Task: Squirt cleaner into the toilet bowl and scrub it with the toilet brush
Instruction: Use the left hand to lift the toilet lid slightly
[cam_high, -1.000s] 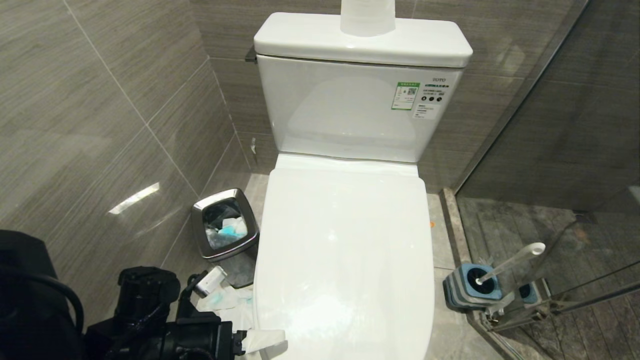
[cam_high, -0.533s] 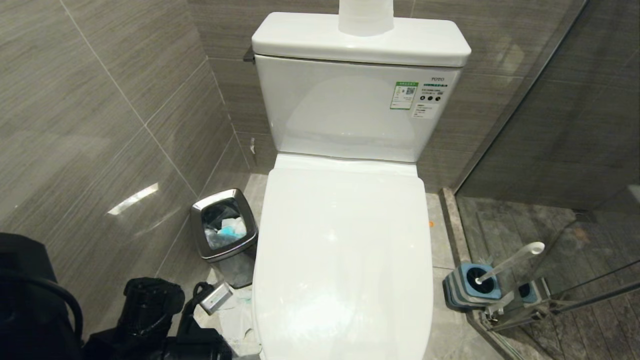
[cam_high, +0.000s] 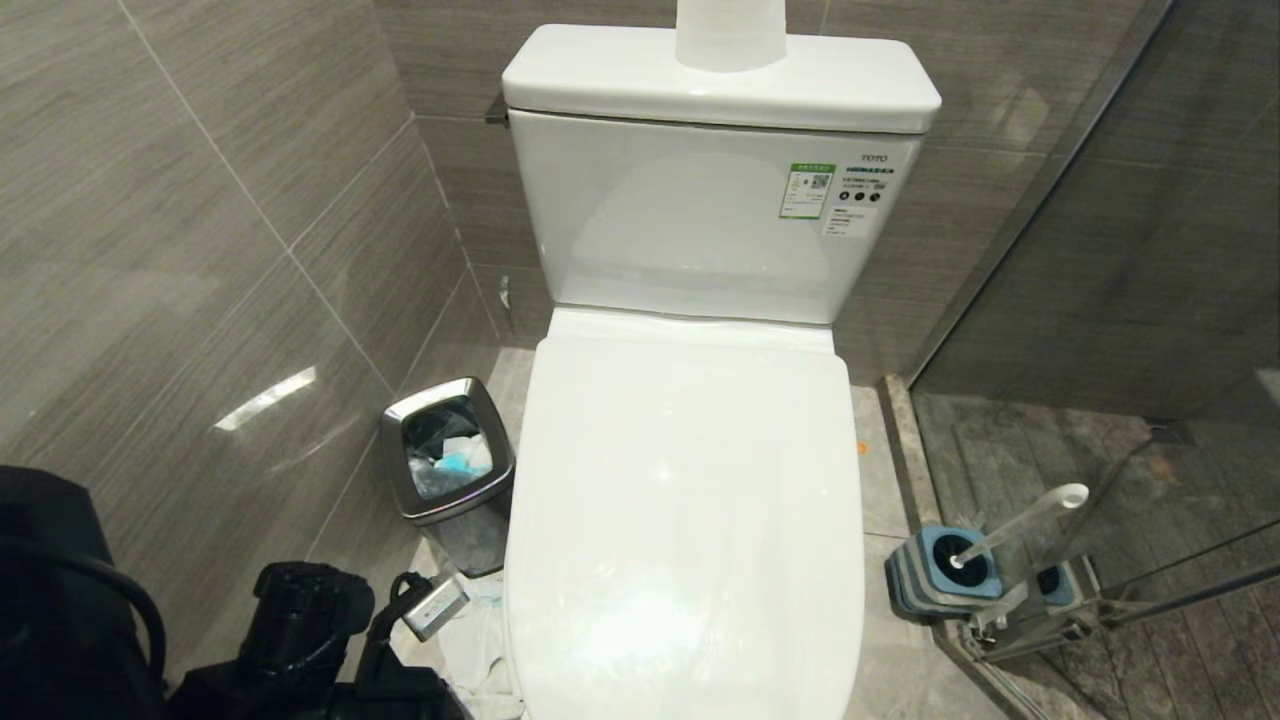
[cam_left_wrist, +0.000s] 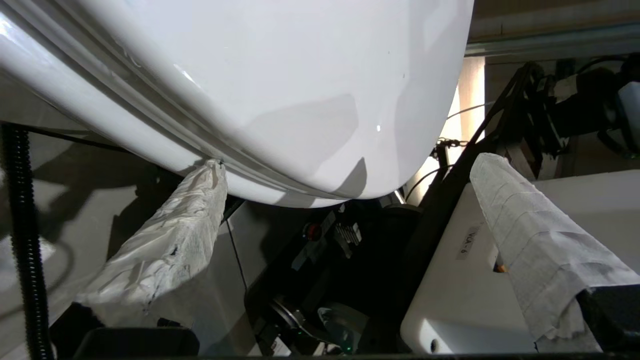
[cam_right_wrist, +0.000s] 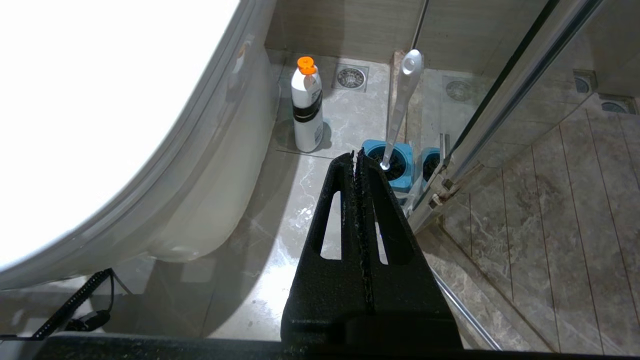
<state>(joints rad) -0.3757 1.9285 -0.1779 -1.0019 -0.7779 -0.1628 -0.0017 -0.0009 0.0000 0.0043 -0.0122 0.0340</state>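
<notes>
The left gripper (cam_left_wrist: 345, 200), its tissue-wrapped fingers (cam_left_wrist: 170, 250) spread wide, has dropped lower beside the large white ceramic toilet bowl (cam_high: 685, 520), whose lid is closed. The slim white toilet brush (cam_high: 1015, 528) stands untouched in its holder. The right gripper (cam_right_wrist: 356, 159) stays pressed together.

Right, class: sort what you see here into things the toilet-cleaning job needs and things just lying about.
Belongs to the job:
- toilet bowl, lid down
- toilet brush in its holder
- bottle with orange cap on the floor, probably the cleaner

Just lying about:
- steel bin with tissues
- tissues on the floor
- white roll on the tank
</notes>
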